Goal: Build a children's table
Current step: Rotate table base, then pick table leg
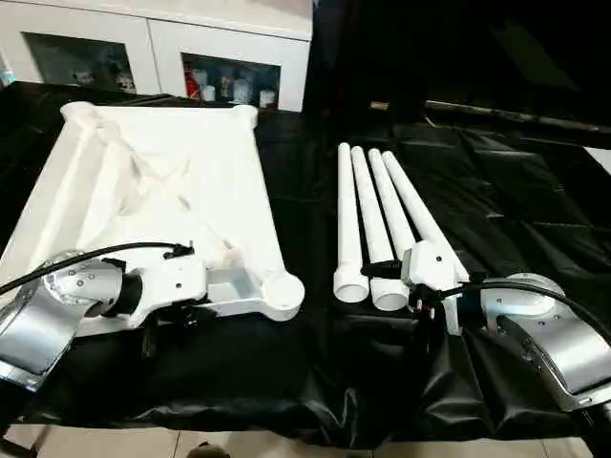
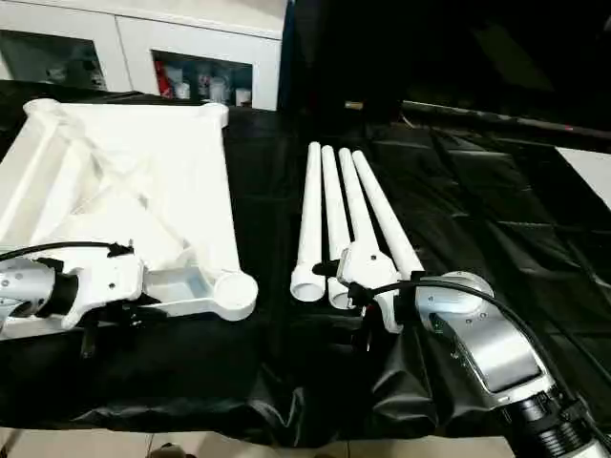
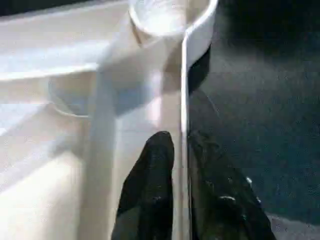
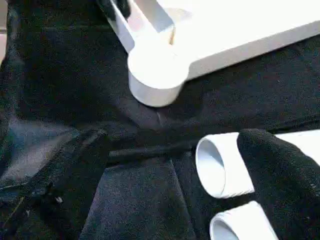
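Seemingly unlabelled tabletop (image 1: 172, 181), 4 legs (image 1: 377, 215)

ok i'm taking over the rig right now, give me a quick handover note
Left gripper: fingers astride the tabletop's near rim, close by a corner socket; firm grip unclear.
Right gripper: open, over the near ends of the four legs, holding nothing.
Things: tabletop lies underside up on the black cloth; legs lie side by side to its right.
Done: parts laid out.
Left: no leg fitted yet; all four still to go into the sockets.
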Controlling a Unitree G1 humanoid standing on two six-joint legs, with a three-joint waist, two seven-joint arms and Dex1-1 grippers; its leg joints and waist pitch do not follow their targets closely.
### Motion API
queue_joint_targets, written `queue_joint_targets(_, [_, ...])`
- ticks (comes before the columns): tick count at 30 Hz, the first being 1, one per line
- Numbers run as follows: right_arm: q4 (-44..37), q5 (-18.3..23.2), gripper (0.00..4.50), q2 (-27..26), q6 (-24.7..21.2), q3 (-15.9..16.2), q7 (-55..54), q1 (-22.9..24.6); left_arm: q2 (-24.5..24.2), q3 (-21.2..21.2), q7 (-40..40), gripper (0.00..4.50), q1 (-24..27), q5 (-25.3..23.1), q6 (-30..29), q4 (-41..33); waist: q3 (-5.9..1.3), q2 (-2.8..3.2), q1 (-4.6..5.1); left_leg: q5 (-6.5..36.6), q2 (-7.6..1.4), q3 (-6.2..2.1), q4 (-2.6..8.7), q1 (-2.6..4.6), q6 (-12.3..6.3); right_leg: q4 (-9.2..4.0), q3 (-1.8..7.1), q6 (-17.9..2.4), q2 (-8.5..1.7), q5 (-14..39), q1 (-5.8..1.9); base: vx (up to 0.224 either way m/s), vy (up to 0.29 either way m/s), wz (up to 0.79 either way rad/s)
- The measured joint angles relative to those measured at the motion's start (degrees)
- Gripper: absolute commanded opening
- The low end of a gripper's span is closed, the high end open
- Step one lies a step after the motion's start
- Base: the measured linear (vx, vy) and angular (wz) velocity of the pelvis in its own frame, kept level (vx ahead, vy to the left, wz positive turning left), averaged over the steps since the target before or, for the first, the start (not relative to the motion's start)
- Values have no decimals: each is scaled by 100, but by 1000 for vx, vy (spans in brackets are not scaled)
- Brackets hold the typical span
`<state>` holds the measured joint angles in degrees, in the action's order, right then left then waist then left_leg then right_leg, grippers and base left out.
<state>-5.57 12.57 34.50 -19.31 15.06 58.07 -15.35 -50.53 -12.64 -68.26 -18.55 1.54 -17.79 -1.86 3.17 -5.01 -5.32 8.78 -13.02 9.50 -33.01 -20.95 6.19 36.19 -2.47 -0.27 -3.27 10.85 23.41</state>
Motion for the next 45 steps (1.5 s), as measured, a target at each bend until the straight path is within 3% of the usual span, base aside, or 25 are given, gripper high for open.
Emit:
queue_joint_targets(3, [1, -2, 450, 3, 3, 1, 10, 1, -120, 246, -29, 103, -44, 110, -140, -128, 0, 1, 1, 0, 3, 0, 0, 9, 0, 0, 3, 2, -2, 1, -8, 0, 0, 0])
queue_joint_targets(5, [0, -2, 450, 3, 4, 2, 10, 0, -102, 266, -47, 140, -38, 128, -188, -184, -1, -1, -9, 0, 4, -1, -5, 9, 0, -1, 3, 3, -4, 2, -12, 0, 0, 0])
queue_joint_targets(12, [1, -3, 450, -53, 4, -28, -126, -4, -50, 314, -62, 190, -22, 284, -311, -205, -3, -4, -18, 0, 4, -4, -15, 9, 0, -1, 3, 4, -4, 2, -17, 0, 0, 0])
queue_joint_targets(15, [103, -115, 450, -659, -622, -397, -1205, -444, 580, 706, 557, 226, -308, 536, -280, -217, -5, -8, -10, -1, 4, -7, -23, 0, 0, 2, -1, 6, -4, -15, -11, 0, 0, 0])
queue_joint_targets(19, [605, 213, 450, -1766, -1862, -1245, -2612, -1256, 1881, 1226, 2669, 253, -1075, 173, 47, 433, -20, -21, 15, -1, 7, -21, -56, 15, 0, 25, -1, 7, -5, -19, -31, 0, 0, 0])
queue_joint_targets(21, [805, 274, 450, -1997, -2130, -1327, -2986, -1361, 2143, 1265, 3035, 267, -1049, 161, -43, 490, -25, -31, 26, -1, 11, -32, -66, 9, 0, 22, -4, 8, -6, -19, -30, 0, 0, 0])
queue_joint_targets(23, [1086, 247, 450, -2147, -2415, -1376, -3325, -1427, 2305, 1145, 3045, 267, -710, 221, -103, 395, -25, -30, 40, -2, 14, -36, -67, -2, 1, 11, -2, 17, -10, -25, -26, 0, 0, 0])
queue_joint_targets(26, [1524, 122, 450, -2261, -2878, -1452, -3590, -1656, 2241, 858, 2609, 267, -223, 362, -204, 264, -22, -37, 42, -4, 13, -34, -62, -26, 4, 7, -4, 23, -7, -35, 0, 0, 0, 0])
queue_joint_targets(30, [1812, 47, 450, -2393, -3289, -1467, -3796, -2003, 1944, 760, 1989, 267, -141, 738, -508, -92, -21, -38, 20, -10, 11, -32, -41, -40, 14, 12, -5, -1, -3, -48, 26, 0, 0, 0])
queue_joint_targets(32, [2190, 122, 450, -2498, -3399, -1474, -3840, -2330, 1576, 685, 1487, 267, -82, 1031, -769, -445, -21, -37, 31, -10, 11, -26, -42, -37, 14, 14, 1, -2, -3, -47, 30, 0, 0, 0])
queue_joint_targets(37, [2873, 154, 450, -2555, -3397, -1497, -3858, -2616, 1448, 605, 1158, 267, 38, 1189, -1032, -603, -20, -39, 13, -9, 12, -13, -50, -38, 14, 9, 11, 25, -8, -33, 25, 0, 0, 0])
queue_joint_targets(45, [4085, -119, 450, -2744, -3229, -1474, -4208, -3214, 1145, 607, 1153, 267, 26, 1158, -1237, -588, -18, -55, 32, -11, 12, -14, -52, -28, 17, 40, 13, 28, -8, -36, 37, 0, 0, 0])
